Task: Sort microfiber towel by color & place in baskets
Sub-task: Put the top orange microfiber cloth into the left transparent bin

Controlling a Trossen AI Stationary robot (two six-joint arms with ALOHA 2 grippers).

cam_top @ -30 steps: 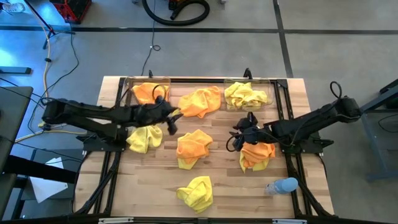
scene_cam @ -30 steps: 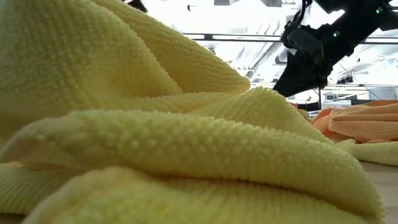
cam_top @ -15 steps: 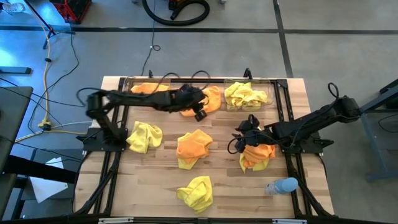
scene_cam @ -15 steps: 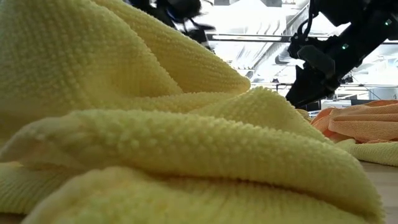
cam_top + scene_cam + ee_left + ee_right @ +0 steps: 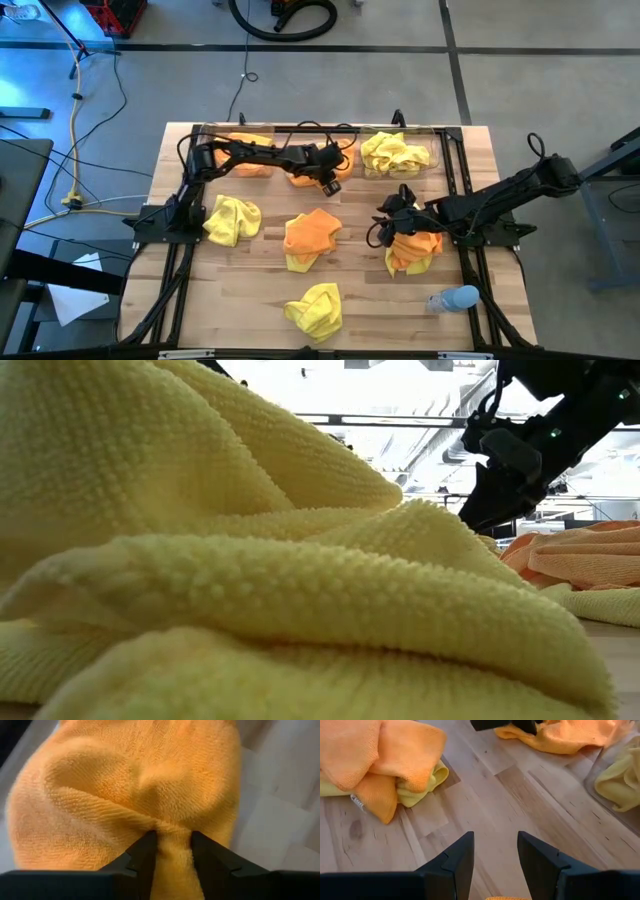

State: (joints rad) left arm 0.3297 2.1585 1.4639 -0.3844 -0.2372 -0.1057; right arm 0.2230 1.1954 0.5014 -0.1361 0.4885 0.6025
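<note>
An orange towel [image 5: 340, 158] lies by the far edge between the two clear baskets. My left gripper [image 5: 325, 172] is on it and shut on a fold [image 5: 172, 845]. The left basket [image 5: 205, 135] holds an orange towel [image 5: 240, 145]; the right basket [image 5: 435, 140] holds a yellow towel [image 5: 395, 152]. My right gripper [image 5: 383, 222] is open [image 5: 495, 840] above the bare wood, just left of another orange towel [image 5: 412, 248]. It shows dark in the low view [image 5: 495, 500]. My left gripper pinches a raised fold of the orange towel [image 5: 172, 851] between its two fingers [image 5: 145, 851]. The cloth bulges into a bunched hump just past the fingertips. Whether the towel is lifted clear of the table, I cannot tell.
A yellow towel [image 5: 232, 220] lies at the left, an orange one on a yellow one [image 5: 310, 238] mid-table, and a yellow one [image 5: 315, 308] near the front, filling the low view [image 5: 250, 560]. A pale blue rounded object [image 5: 455, 298] sits near the right front corner.
My left gripper has swung from beside the yellow towel at the left toward the far edge and right, onto the orange towel between the baskets. Its elbow has then folded in toward the left basket. The right arm has barely moved.
</note>
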